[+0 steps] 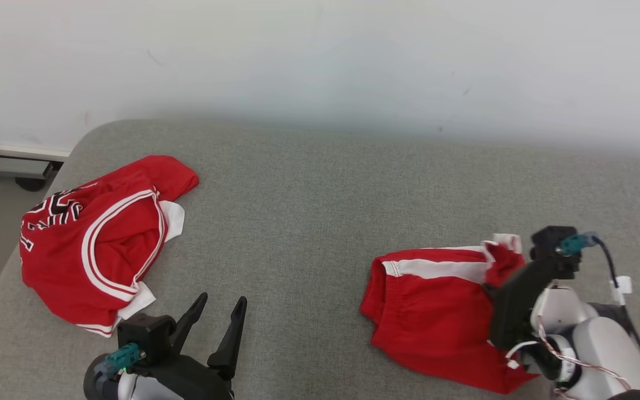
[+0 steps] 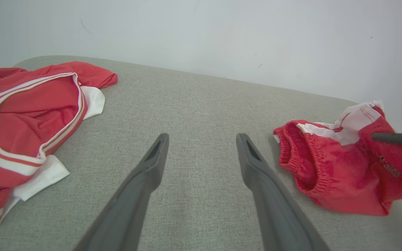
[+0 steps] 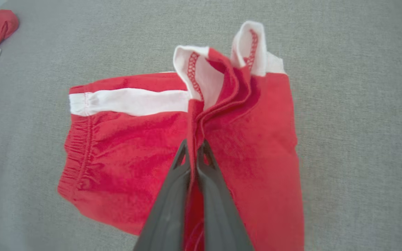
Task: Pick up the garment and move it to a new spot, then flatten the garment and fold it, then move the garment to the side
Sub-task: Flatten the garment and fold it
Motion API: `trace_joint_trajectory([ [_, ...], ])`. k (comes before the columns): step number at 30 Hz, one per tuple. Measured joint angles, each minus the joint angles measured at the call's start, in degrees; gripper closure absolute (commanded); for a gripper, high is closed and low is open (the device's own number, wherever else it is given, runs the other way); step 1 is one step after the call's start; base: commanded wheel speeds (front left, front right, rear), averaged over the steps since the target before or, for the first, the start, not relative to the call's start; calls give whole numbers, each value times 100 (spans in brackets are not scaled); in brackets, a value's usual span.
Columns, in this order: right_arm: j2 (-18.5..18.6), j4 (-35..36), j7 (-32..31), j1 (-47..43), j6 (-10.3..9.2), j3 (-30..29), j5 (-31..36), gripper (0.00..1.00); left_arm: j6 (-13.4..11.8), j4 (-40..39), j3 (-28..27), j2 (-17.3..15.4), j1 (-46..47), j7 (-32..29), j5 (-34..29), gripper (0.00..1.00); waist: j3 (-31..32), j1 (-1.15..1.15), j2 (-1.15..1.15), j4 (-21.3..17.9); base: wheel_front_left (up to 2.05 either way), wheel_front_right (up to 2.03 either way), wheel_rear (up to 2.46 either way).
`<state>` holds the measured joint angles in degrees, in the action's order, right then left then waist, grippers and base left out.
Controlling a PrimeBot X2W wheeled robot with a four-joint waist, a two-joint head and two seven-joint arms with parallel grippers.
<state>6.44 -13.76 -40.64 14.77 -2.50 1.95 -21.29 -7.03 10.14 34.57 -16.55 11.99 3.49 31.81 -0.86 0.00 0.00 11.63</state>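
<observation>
The garment, a pair of red shorts (image 1: 425,311) with a white side stripe, lies rumpled on the grey padded surface (image 1: 309,222) at the right. My right gripper (image 1: 489,288) is shut on a raised fold of the shorts (image 3: 124,157) near the hem, and red cloth is pinched between its fingertips (image 3: 181,160). The white hem lining stands up beyond the grip. My left gripper (image 1: 221,300) hovers open over bare grey surface at the lower left, holding nothing. In the left wrist view the shorts (image 2: 333,174) lie to the right of the left gripper (image 2: 202,137).
A red jersey (image 1: 92,250) with white trim lies crumpled at the left edge of the surface. A white wall runs along the back. Floor and a grey base on a wheel (image 1: 14,166) show beyond the left edge.
</observation>
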Motion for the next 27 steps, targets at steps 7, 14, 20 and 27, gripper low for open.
trace_joint_trajectory([
  [7, -269, 204, -197, 250, 40, 201, -241, 100, 7, 1, 81, 29, 0, -46, 1, 0, 70, 0, 0, 63, 0, 0, 0],
  [14, -282, 89, -335, 437, -111, 387, -252, 100, 51, -3, 80, 19, 0, -52, 5, 0, 49, 0, 0, 153, 0, 0, 0],
  [20, -299, -118, -382, 604, -212, 577, -308, 100, 51, -5, 78, 27, 1, -52, 7, 0, 15, 0, 0, 199, 0, 0, 0],
  [27, -308, -333, -423, 706, -309, 799, -360, 100, 55, -3, 93, 66, 20, -76, 8, 0, -33, 0, 0, 299, 0, 0, 0],
])
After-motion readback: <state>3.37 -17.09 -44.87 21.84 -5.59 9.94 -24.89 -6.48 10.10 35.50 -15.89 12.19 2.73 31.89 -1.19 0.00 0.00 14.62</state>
